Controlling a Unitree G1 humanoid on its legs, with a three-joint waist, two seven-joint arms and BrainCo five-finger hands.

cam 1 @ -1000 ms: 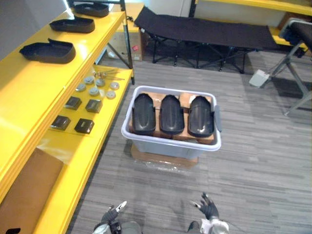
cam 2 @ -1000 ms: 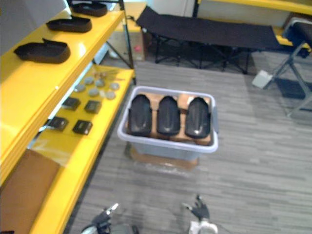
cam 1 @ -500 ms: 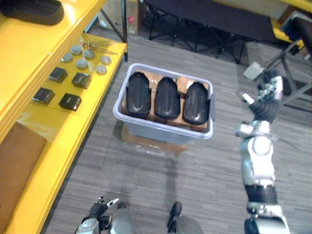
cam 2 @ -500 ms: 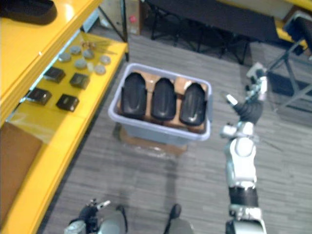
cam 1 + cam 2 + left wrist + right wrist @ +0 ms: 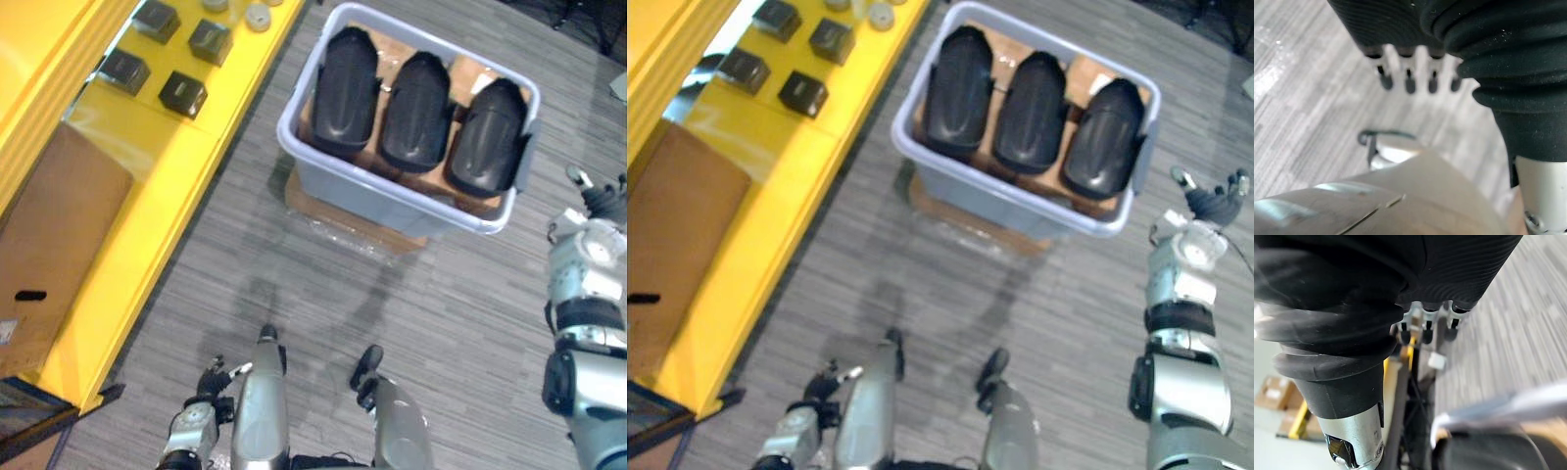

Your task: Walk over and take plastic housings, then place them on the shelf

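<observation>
Left eye view: binned housings [image 5: 418,98] lie parallel, pointing away; right hand [image 5: 600,201] spread, empty.

Smooth black plastic housings [image 5: 416,113], pale matt plastic tub [image 5: 380,196], glossy yellow shelf [image 5: 167,191], matt brown cardboard [image 5: 54,245]

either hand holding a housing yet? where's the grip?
Nothing is held. The left hand and right hand are open and empty; three plastic housings lie in the grey bin.
</observation>
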